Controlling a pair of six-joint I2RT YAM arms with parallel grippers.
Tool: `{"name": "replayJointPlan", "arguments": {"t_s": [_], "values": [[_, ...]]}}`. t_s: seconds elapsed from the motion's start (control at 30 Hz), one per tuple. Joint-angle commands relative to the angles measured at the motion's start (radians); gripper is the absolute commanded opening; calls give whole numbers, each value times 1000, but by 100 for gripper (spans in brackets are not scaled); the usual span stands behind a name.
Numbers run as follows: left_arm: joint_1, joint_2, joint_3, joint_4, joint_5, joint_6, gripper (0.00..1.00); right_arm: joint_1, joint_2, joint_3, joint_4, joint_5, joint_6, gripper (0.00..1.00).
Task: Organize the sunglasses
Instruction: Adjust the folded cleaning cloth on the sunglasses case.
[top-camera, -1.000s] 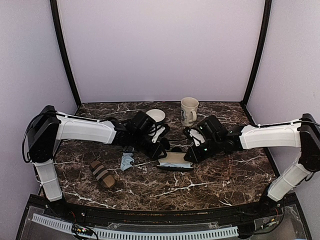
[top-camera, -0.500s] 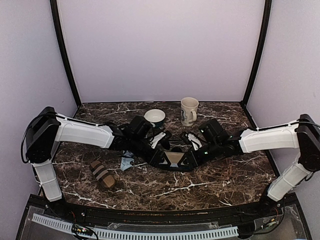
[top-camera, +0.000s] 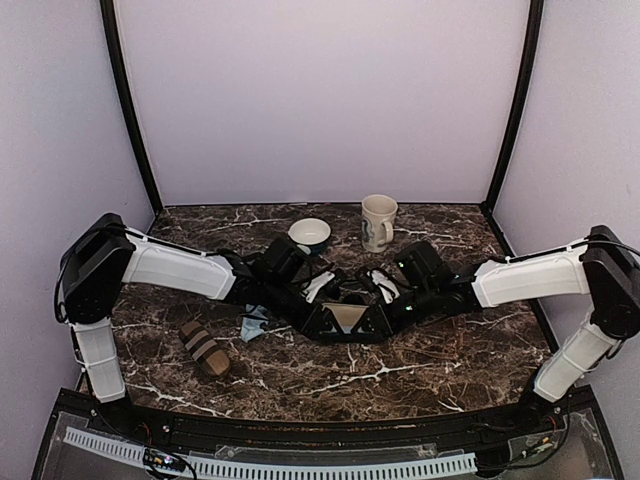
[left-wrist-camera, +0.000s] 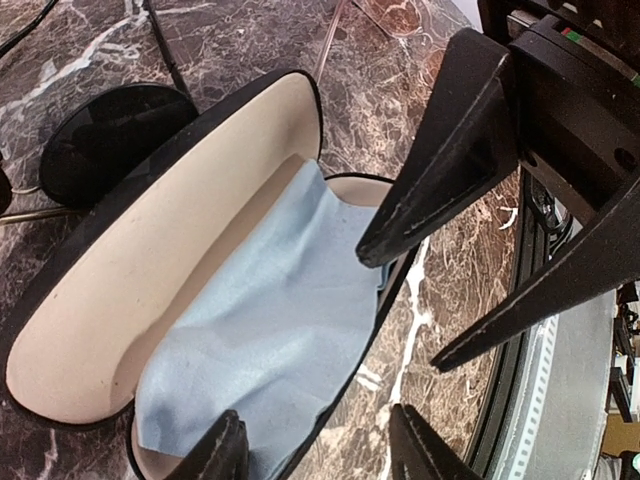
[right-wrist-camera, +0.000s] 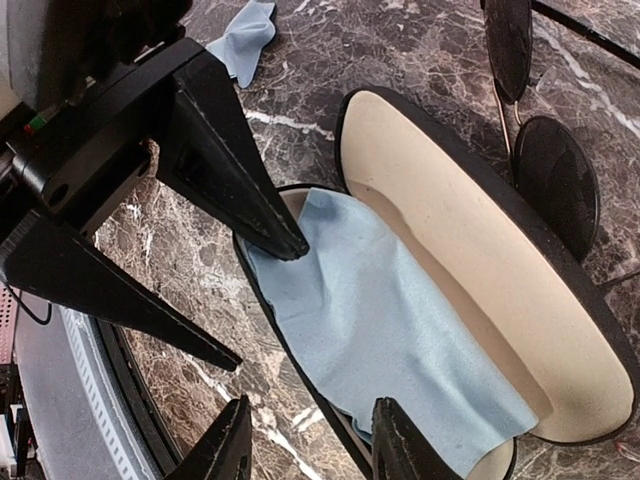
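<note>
Marbled worktop (top-camera: 430, 360) carries an open case (right-wrist-camera: 450, 250) holding blue cloth (right-wrist-camera: 380, 310), with sunglasses (right-wrist-camera: 555, 175) beside it. Left gripper (left-wrist-camera: 318, 432) and right gripper (right-wrist-camera: 312, 412) straddle its ends, jaws spread.

Polished marble table (top-camera: 450, 360), matt blue cloth (left-wrist-camera: 270, 340), glossy dark sunglasses (left-wrist-camera: 110, 135)

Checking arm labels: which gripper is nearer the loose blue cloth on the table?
Left. The left gripper is at the case end nearest the cloth; right gripper at the other end.
</note>
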Motion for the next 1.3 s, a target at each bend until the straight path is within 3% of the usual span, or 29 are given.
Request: {"name": "replayJointPlan", "arguments": {"t_s": [0.0,0.77,1.13,1.27], "values": [[-4,2,21,16,26,18,47,-5,13,-11,43,-17,-16,41],[-4,54,48,-112,106,62,26,-5,59,-26,36,-44,-27,40],[-4,55,54,-134,117,65,25,-6,40,-32,34,-38,-20,40],[-4,47,57,-127,115,59,32,-6,39,-32,35,-27,-13,40]]}}
